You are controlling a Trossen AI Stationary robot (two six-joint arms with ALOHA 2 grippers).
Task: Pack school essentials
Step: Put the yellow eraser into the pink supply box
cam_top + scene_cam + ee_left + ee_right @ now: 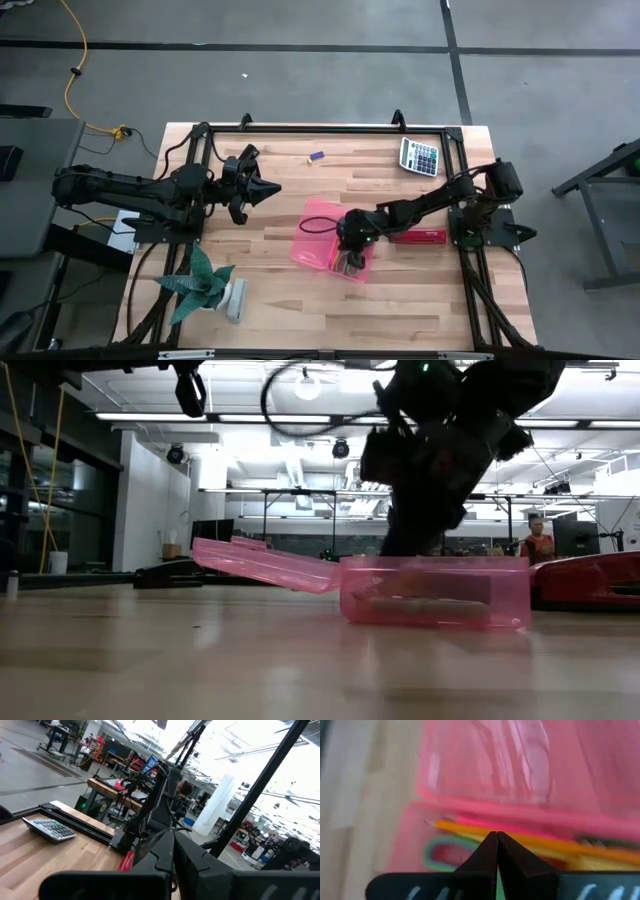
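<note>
An open pink translucent pencil box (335, 245) lies mid-table, its lid (265, 563) folded out flat beside the tray (435, 592). In the right wrist view the tray holds an orange pencil (555, 842), a yellow one and green-handled scissors (437, 854). My right gripper (496, 837) is shut and points down into the tray (348, 262). My left gripper (265, 187) is shut, raised over the table's left part and clear of everything. A small blue eraser (317, 156) lies apart near the far edge. My right gripper reaches into the tray from above with shut fingertips just over the orange pencil (470, 829). I cannot tell whether the tips touch the pencil or the other contents.
A calculator (420, 157) lies at the far right corner and a red case (420, 237) right of the box. A green plant figure (205, 285) with a white base stands near the near left edge. A black frame borders the table. A person (538, 542) sits far behind.
</note>
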